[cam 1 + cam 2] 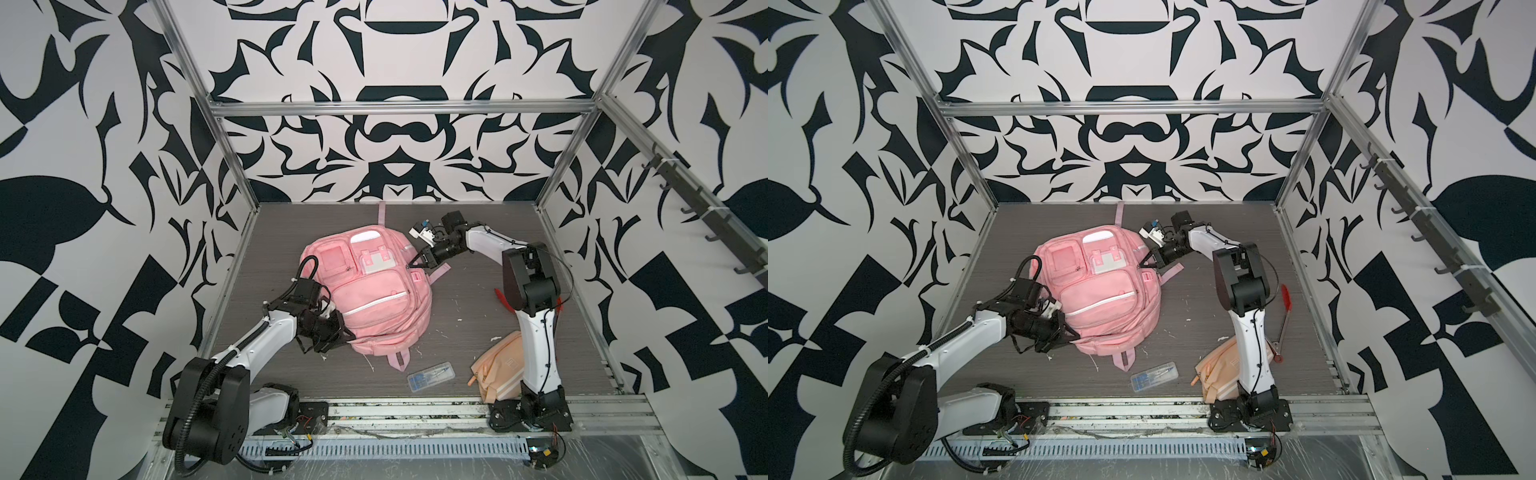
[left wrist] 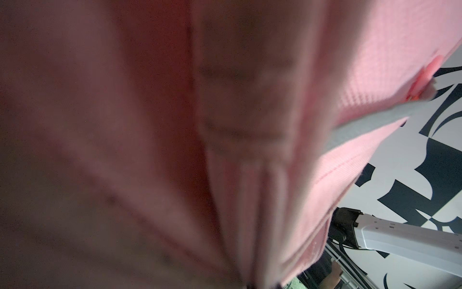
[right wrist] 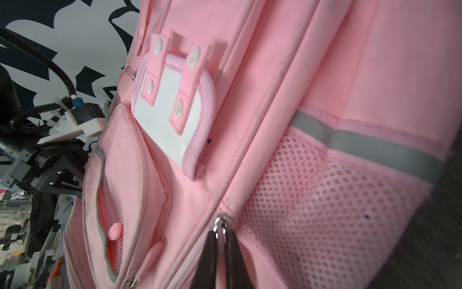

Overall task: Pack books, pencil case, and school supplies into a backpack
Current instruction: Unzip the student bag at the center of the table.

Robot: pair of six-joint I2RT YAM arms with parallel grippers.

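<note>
The pink backpack [image 1: 376, 299] [image 1: 1104, 297] lies front-up in the middle of the table. My left gripper [image 1: 351, 334] [image 1: 1075, 332] is at its near left corner, shut on the fabric; bunched pink cloth [image 2: 350, 75] fills the left wrist view and hides the jaws. At the bag's right side my right gripper [image 1: 411, 264] [image 1: 1140, 264] [image 3: 221, 231] is shut on the zipper pull [image 3: 220, 224] beside the mesh pocket [image 3: 312, 200]. The peach pencil case [image 1: 498, 365] [image 1: 1219, 370] lies at the right arm's base. The clear box of school supplies [image 1: 430, 374] [image 1: 1154, 376] lies in front of the bag. The books are out of view.
A slim red-handled tool [image 1: 1285, 303] lies right of the right arm. A pink strap [image 1: 381, 214] runs toward the back wall. Metal frame posts [image 1: 232, 145] stand at the corners, and a slotted rail [image 1: 374, 451] runs along the front edge.
</note>
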